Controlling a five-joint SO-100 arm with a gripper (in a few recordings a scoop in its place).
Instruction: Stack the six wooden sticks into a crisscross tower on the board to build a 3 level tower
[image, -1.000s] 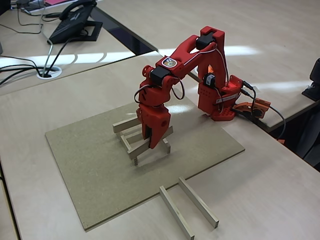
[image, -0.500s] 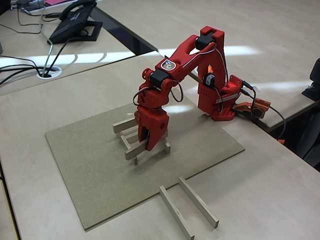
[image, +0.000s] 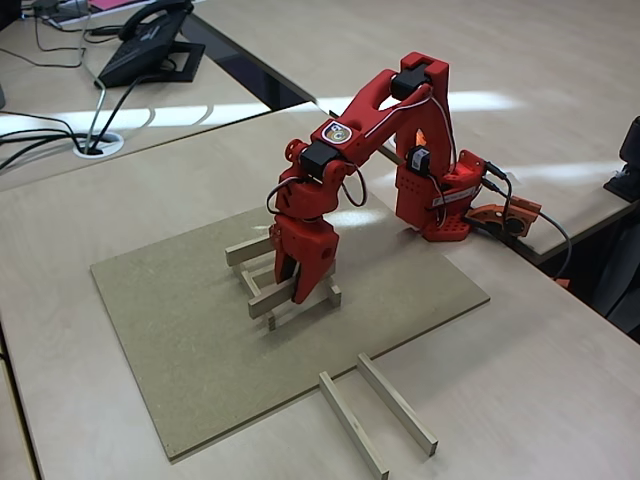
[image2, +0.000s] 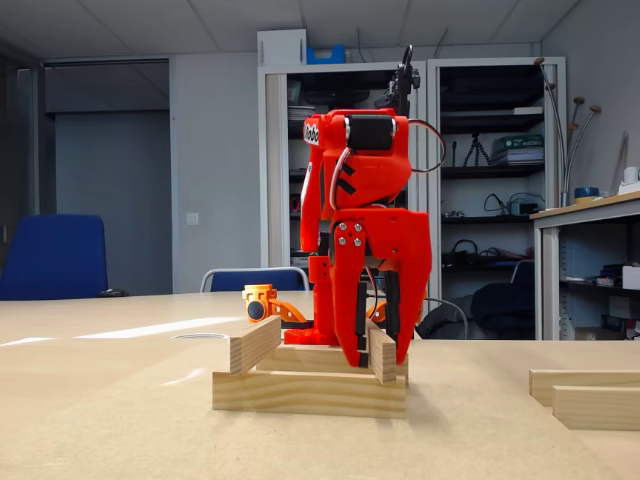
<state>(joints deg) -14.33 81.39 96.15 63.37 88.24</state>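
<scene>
On the board stands a low tower of pale wooden sticks laid in two crossed layers. My red gripper points down over its near side, shut on the upper stick, which lies across the lower layer. In the low fixed view the gripper straddles that stick's end at the right of the stack, above the long bottom stick. The other upper stick lies at the left. Two loose sticks lie side by side on the desk off the board's front edge.
The arm's base stands behind the board's far right edge, with an orange device and cables beside it. A desk telephone and cables lie far back left. The loose sticks show at the right in the low view.
The gripper has come down with the stick. It hung tilted above the stack one second ago and now lies level on the lower layer.
</scene>
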